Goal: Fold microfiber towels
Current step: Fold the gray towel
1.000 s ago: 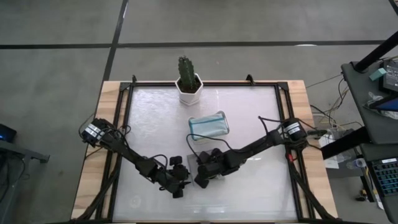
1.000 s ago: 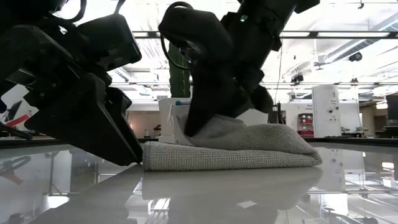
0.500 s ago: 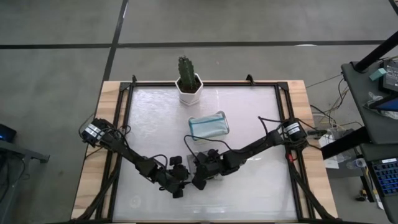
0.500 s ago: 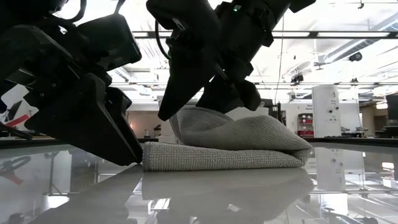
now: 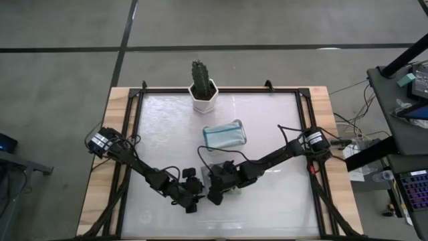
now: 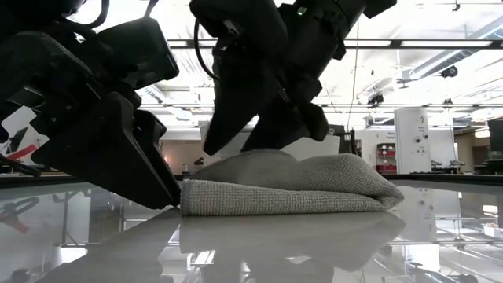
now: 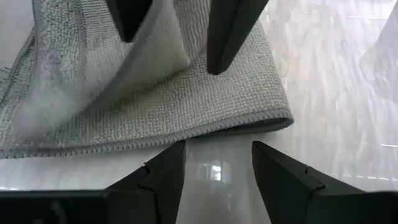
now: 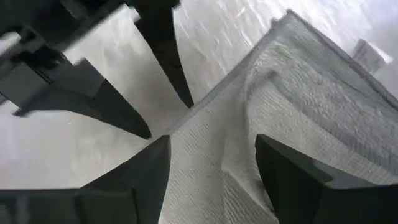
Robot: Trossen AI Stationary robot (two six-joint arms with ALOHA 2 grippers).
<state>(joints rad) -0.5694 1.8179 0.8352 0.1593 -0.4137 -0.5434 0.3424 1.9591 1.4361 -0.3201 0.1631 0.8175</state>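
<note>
Grey towel (image 6: 291, 187) lies near the front middle of the desk (image 5: 267, 201), doubled over on itself with a rounded fold along one side and its stitched edges stacked along the other; the top layer is humped and creased rather than flat. Right gripper (image 6: 255, 130) hangs just above that hump with its fingers spread, and in its own wrist view the cloth shows between them with nothing pinched, so I judge the first fold to be made and the towel let go. Left gripper (image 7: 214, 165) sits low on the desk just beside the towel's hemmed edge, fingers also spread and holding nothing, close to the cloth but apart from it. What comes next, by my reading, is either smoothing the raised top layer or taking a corner for a second fold; either way each gripper needs to come down onto the edge and catch both layers together, since the loose upper layer looks likely to slide or spring open. Farther back on the desk a clear container with a teal tint (image 5: 224, 134) stands well apart from the arms; what it holds cannot be made out. Behind it, at the far edge, a white pot (image 5: 202, 96) carries a small cactus (image 5: 198, 72).
</note>
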